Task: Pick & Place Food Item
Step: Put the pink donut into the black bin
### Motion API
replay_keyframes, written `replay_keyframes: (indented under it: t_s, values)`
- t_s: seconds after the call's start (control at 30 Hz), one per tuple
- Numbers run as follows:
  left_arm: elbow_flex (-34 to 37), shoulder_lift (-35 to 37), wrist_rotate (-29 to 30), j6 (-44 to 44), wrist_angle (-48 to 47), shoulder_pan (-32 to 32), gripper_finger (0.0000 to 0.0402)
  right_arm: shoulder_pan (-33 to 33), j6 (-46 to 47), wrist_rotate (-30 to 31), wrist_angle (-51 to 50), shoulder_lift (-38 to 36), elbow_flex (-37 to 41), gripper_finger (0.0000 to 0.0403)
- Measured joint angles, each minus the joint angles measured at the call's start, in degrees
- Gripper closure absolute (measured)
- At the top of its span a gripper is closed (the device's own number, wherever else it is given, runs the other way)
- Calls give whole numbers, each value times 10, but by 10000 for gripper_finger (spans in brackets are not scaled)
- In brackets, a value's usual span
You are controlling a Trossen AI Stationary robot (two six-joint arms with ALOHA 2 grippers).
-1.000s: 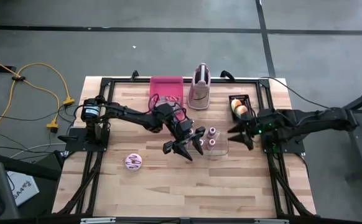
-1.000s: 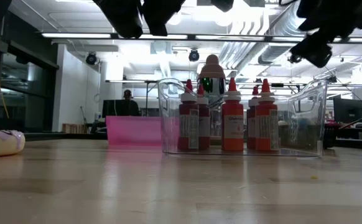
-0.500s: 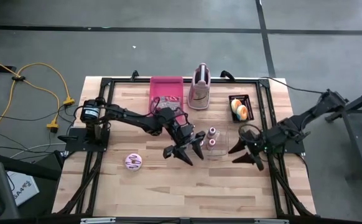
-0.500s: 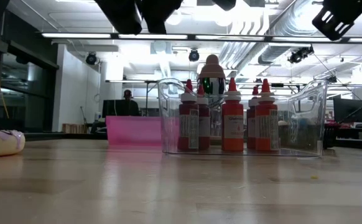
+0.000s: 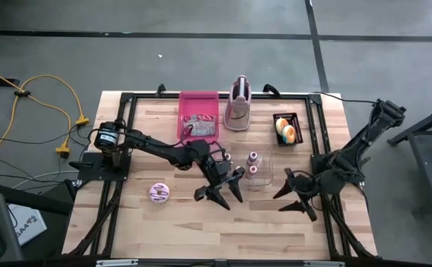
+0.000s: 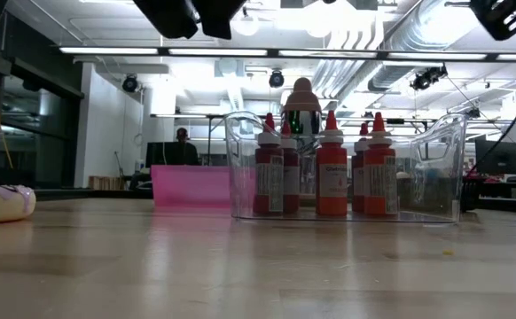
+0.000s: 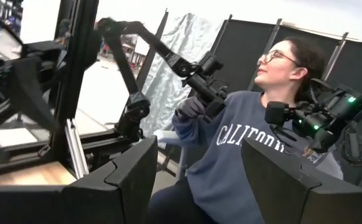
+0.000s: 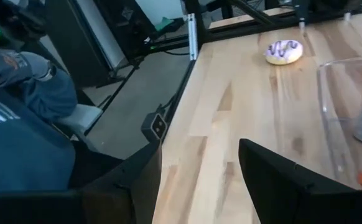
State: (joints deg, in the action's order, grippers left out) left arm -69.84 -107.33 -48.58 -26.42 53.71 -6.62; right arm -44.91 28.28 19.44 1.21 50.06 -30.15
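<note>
Left gripper (image 5: 217, 193) and right gripper (image 5: 294, 199), jaws apart and empty, hover flanking the clear bin (image 5: 268, 175) (donut (image 5: 159, 192) lies nearby).

both arms are dark, nearly black, built of slim jointed links with bulkier housings at the joints. the left arm (image 5: 156, 144) has a round silver-and-black cap on its base housing, and thin dark cables loop along its links toward the left tool (image 5: 220, 194). the right arm (image 5: 357, 148) looks the same matte black behind the right tool (image 5: 296, 199). each tool ends in two broad, angular black fingers (image 7: 116, 186) with flat faceted faces and plain inner edges, pointed when seen from above.
</note>
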Motion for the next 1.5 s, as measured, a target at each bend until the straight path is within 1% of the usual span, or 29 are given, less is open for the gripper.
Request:
replay_keyframes:
  t_s: [0.23, 0.43, 0.93, 1.23, 1.4, 1.5]
  values:
    - [0, 0, 17, 1, -28, -6, 175, -43, 1, 21, 50, 54, 0, 201]
    - [0, 0, 31, 1, -28, -12, 175, -50, 1, 21, 64, 76, 0, 201]
    - [0, 0, 67, -3, -28, -17, 175, -50, 0, 14, 68, 76, 0, 201]
    - [0, 0, 69, -16, -29, -17, 181, -50, -1, 14, 68, 76, 0, 201]
    - [0, 8, 80, -9, -46, -11, 181, -50, -1, 14, 68, 76, 0, 201]
    - [0, 10, 98, -8, -70, -2, 181, -50, -1, 14, 68, 76, 0, 201]
